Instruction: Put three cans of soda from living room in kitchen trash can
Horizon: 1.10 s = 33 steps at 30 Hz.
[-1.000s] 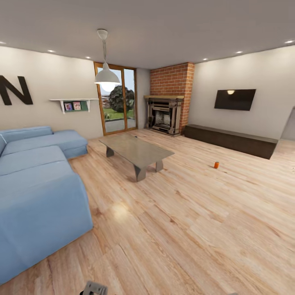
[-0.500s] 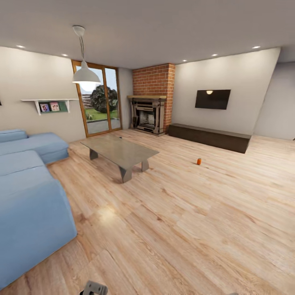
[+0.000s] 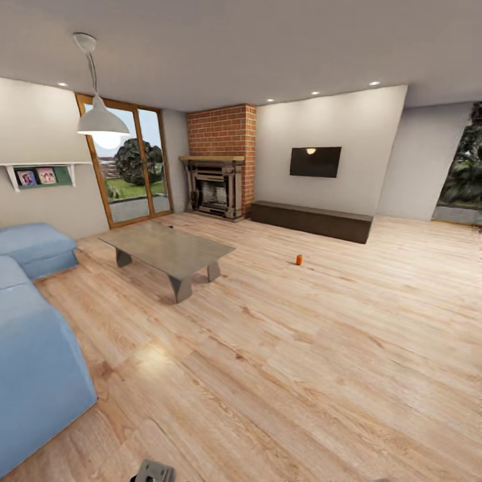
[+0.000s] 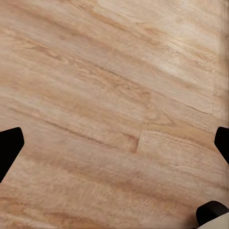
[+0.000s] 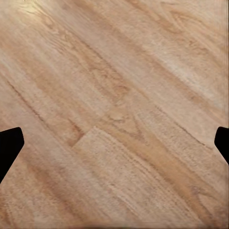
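An orange-red can of soda stands upright on the light wood plank floor of the living room, far ahead, to the right of the coffee table. In the left wrist view my left gripper is open, its black fingertips spread wide over bare floor planks. The right wrist view has my right gripper open too, with dark fingertips at both sides and nothing between them. A small grey part of my left arm peeks in at the head view's lower edge.
A grey coffee table stands ahead on the left and a blue sectional sofa lies close on the left. A brick fireplace, a dark low TV bench and wood-framed glass doors line the far walls. A doorway opens at right.
The head view has swung to the right, so the sofa, table and can all sit further left in the picture. The letter N has left the view and a doorway has come in at right.
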Motion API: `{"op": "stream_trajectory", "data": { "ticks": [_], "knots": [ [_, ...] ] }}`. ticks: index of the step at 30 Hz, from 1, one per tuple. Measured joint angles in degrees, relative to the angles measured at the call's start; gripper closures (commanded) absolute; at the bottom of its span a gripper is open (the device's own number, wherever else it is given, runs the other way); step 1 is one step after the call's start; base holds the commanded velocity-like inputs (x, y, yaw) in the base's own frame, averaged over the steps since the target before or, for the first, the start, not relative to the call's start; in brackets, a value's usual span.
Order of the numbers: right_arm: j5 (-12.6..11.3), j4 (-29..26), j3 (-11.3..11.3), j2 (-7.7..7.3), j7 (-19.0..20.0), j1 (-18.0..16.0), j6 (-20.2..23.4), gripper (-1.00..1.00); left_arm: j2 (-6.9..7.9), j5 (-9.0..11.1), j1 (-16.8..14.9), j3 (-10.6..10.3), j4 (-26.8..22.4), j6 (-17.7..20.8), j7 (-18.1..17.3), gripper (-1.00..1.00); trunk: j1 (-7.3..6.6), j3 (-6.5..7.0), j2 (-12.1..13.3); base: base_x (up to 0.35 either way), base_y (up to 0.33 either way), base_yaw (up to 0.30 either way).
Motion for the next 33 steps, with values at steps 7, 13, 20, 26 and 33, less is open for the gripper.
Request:
{"op": "stream_trajectory", "data": {
  "ticks": [7,13,20,26,33],
  "knots": [
    [0.0,0.0,0.0,0.0,0.0,0.0,0.0,-1.0,0.0,0.0,0.0,0.0,0.0,0.0,0.0,-1.0,0.0,0.0,0.0,0.0,0.0,-0.263],
    [0.0,0.0,0.0,0.0,0.0,0.0,0.0,-1.0,0.0,0.0,0.0,0.0,0.0,0.0,0.0,-1.0,0.0,0.0,0.0,0.0,0.0,-0.263],
    [0.0,0.0,0.0,0.0,0.0,0.0,0.0,-1.0,0.0,0.0,0.0,0.0,0.0,0.0,0.0,-1.0,0.0,0.0,0.0,0.0,0.0,-0.264],
    [0.0,0.0,0.0,0.0,0.0,0.0,0.0,-1.0,0.0,0.0,-0.1,0.0,0.0,0.0,0.0,-1.0,0.0,0.0,0.0,0.0,0.0,-0.264],
    [0.0,0.0,0.0,0.0,0.0,0.0,0.0,-1.0,0.0,0.0,0.0,0.0,0.0,0.0,0.0,-1.0,0.0,0.0,0.0,0.0,0.0,-0.263]
  ]
}}
